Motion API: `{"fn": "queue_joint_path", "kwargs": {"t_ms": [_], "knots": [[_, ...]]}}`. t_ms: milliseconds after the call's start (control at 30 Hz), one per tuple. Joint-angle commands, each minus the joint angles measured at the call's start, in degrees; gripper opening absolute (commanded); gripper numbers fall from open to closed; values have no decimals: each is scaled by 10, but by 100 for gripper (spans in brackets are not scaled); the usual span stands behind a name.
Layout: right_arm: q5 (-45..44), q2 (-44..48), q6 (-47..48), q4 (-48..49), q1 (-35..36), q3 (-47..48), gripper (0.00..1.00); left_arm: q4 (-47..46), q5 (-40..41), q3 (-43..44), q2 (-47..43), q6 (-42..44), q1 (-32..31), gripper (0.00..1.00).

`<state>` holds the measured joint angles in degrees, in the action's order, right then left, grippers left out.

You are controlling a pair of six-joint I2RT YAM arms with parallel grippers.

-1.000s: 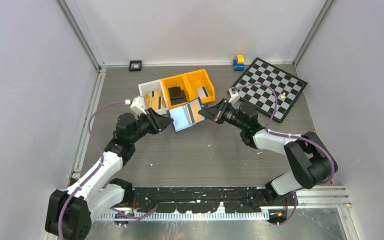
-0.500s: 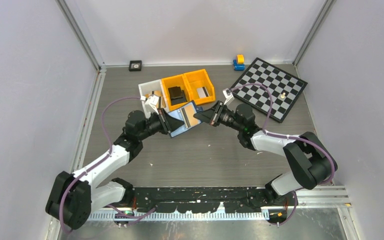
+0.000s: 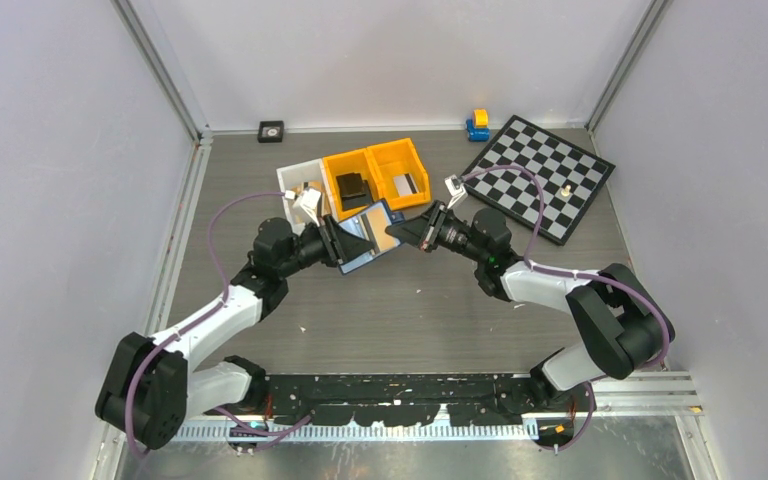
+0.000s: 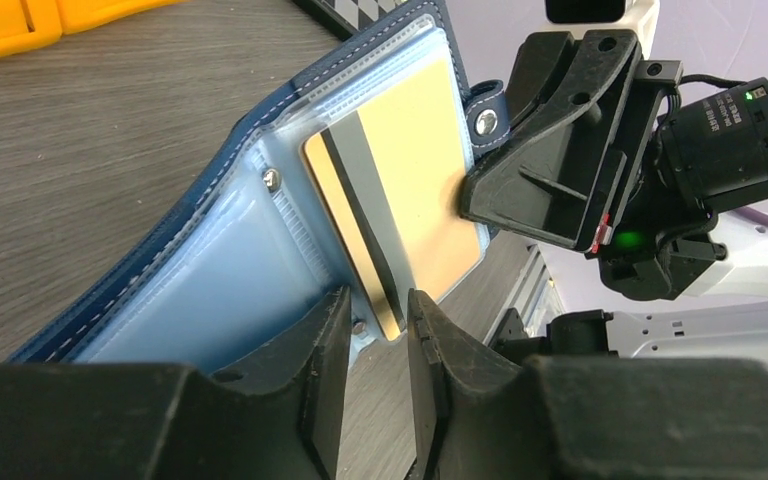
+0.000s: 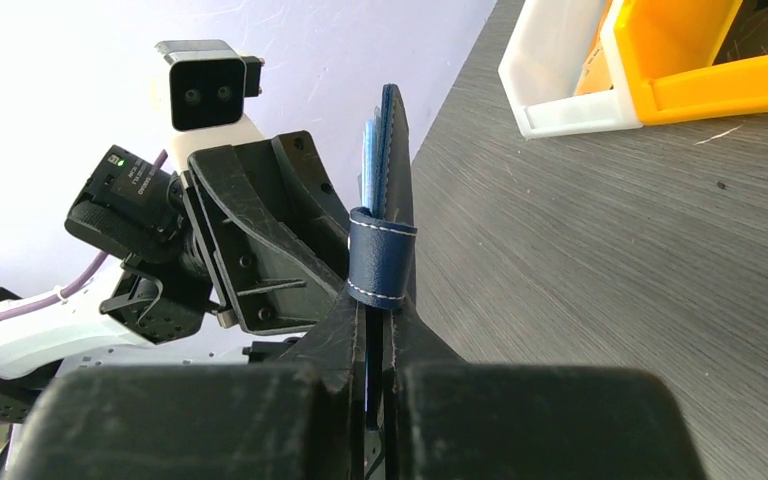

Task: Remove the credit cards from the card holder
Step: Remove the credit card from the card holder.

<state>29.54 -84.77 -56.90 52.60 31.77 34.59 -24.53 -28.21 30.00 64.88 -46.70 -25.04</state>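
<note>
The navy card holder [image 3: 365,235] is held open and on edge above the table. Its light-blue pocketed inside [image 4: 200,290] faces my left wrist camera. A gold credit card [image 4: 415,190] with a black stripe sits in the right-hand pocket. My right gripper [image 3: 407,232] is shut on the holder's edge by the snap tab [image 5: 381,265]. My left gripper [image 4: 380,305] is open by a narrow gap, with the gold card's lower corner between its fingertips. No other card shows in the holder.
Behind the holder stand two orange bins [image 3: 400,160] and a white bin [image 3: 292,180]; a black block [image 3: 352,187] lies in one orange bin. A chessboard [image 3: 540,175] lies at back right, with a small yellow-and-blue toy [image 3: 477,124] and a black square piece [image 3: 271,131] by the far wall.
My left arm has reached right, and its gripper has come up against the holder's open face. The right gripper has tipped the holder up more steeply, still gripping it.
</note>
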Motion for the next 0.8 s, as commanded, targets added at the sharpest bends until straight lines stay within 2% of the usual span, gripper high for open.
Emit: {"fn": "queue_joint_path", "kwargs": {"t_ms": [0, 133, 300, 467, 633, 767], "knots": [[13, 20, -11, 73, 5, 12, 1, -36, -13, 9, -4, -17, 14, 27], [19, 5, -23, 81, 5, 16, 1, -124, -61, -10, 6, -62, 32, 10], [31, -28, -53, 123, 5, 22, 0, -235, -94, -37, 8, -116, 56, 9], [40, -44, -65, 134, 5, 27, 2, -207, -90, -34, 3, -108, 63, 9], [37, -39, -62, 134, 5, 24, 2, -187, -79, -35, -1, -101, 66, 0], [19, -24, -51, 128, 3, 13, 2, -91, -42, -25, -10, -72, 73, 0]]}}
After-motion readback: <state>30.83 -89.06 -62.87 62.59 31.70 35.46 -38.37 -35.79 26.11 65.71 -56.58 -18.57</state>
